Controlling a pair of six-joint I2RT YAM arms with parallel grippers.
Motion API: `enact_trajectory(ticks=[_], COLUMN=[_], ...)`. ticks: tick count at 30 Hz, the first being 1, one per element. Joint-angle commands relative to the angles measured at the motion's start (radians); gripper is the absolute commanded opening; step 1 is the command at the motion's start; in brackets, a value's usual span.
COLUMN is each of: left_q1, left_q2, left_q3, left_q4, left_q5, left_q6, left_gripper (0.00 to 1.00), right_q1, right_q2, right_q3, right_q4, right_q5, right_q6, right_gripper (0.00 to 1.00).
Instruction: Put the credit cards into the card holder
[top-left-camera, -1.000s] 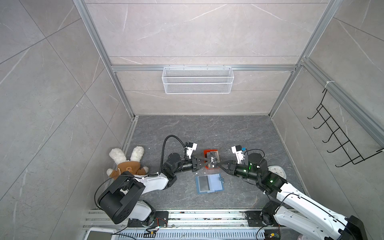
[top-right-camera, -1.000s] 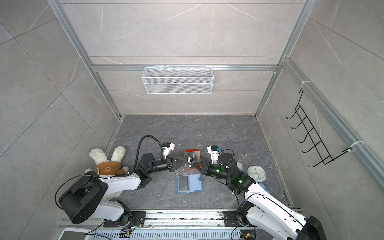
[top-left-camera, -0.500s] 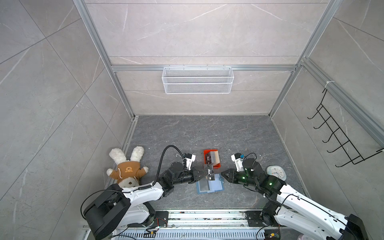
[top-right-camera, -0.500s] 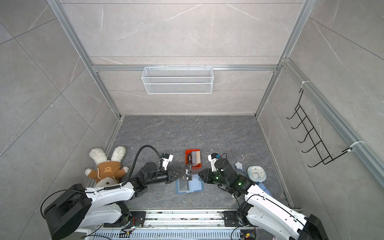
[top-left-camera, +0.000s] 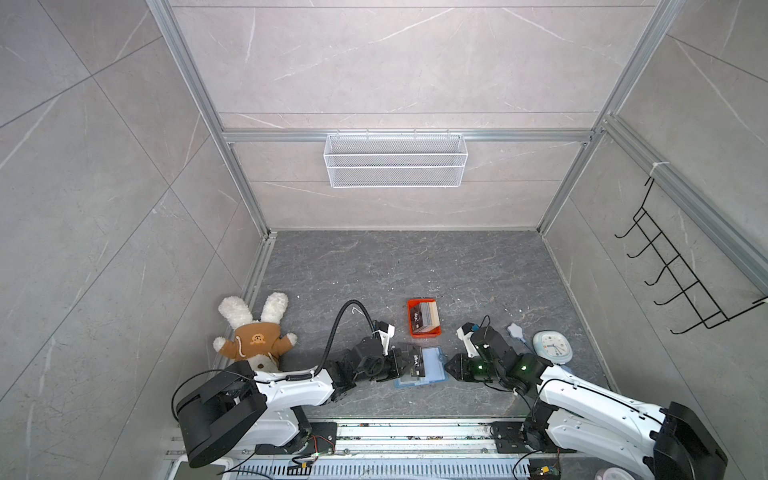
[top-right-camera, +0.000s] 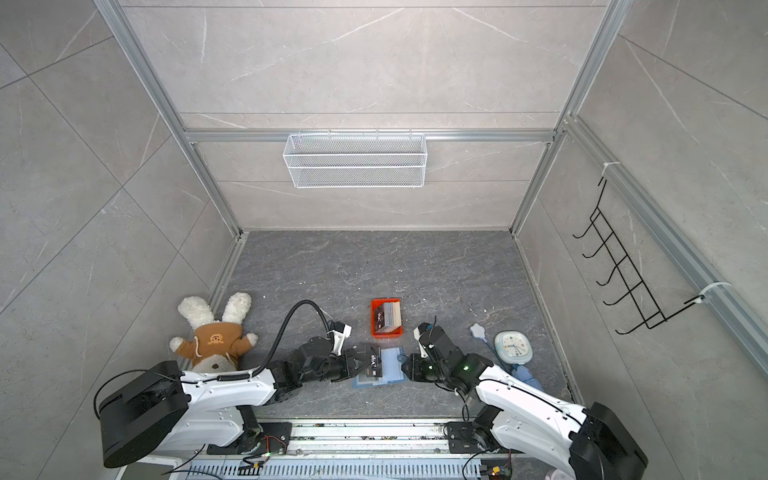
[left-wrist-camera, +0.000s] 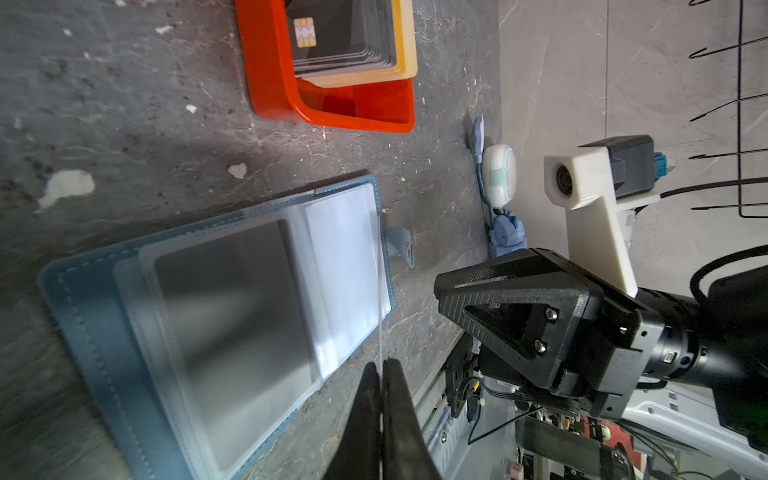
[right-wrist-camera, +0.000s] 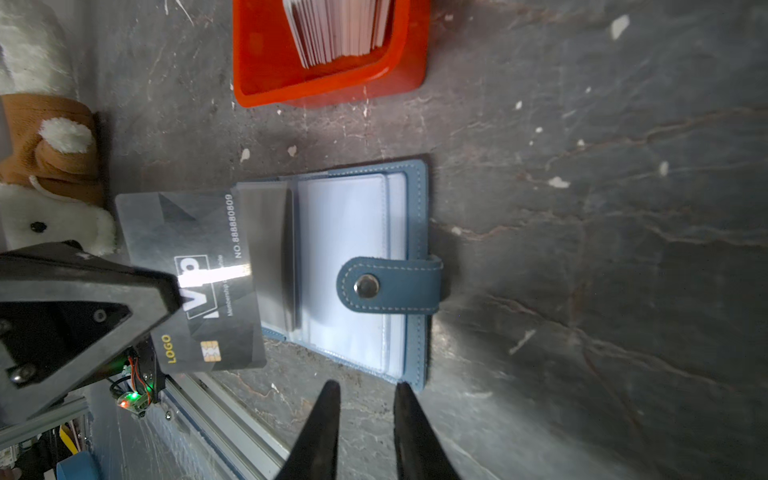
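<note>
1 glossy card (right-wrist-camera: 216, 232) over stitched blue holder (right-wrist-camera: 417, 199).

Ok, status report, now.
Left gripper: jaws shut on one credit card over the open card holder. Right gripper: jaws open, empty, beside it. Nothing in the way.

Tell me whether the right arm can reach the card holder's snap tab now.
Probably yes. The right gripper sits open just short of the snap tab, nothing between them; the left gripper and its credit card are at the opposite side.
</note>
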Motion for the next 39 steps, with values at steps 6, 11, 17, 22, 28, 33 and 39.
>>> enact_trajectory(ticks=[6,11,17,22,28,33,39], left_q1=[-0.018,-0.02,-0.026,-0.029,-0.03,-0.031,-0.031], left_q2=[-0.028,-0.03,-0.01,0.004,0.044,0.052,0.094], left_q3=[-0.007,-0.014,-0.016,-0.021,-0.018,-0.024,-0.033], left_q4=[0.028,0.023,0.041,0.044,0.066,0.066,0.113], left_q5=[-0.103,-0.104,-0.108,-0.12,-0.117,-0.131,-0.118], left_q6=[-0.023,-0.031,-0.044,-0.054,-0.069,-0.073,-0.098], left_gripper=[0.0,0.0,0.0,0.0,0.0,0.0,0.0], right_q1=[0.015,0.018,0.024,0.028,0.033,0.036,0.039], right_q2=[0.088,0.121,0.147,0.151,0.153,0.155,0.164], right_q3=[-0.036,-0.04,-0.041,-0.043,-0.034,-0.03,-0.027], right_q4=[0.092,0.109,0.113,0.103,0.08,0.065,0.065], right_q5=[0.005,0.013,0.029,0.045,0.071,0.085,0.088], right_q6=[0.012,0.015,0.017,0.015,0.012,0.011,0.009], right_gripper=[0.23,0.21,0.19,0.18,0.17,0.17,0.16])
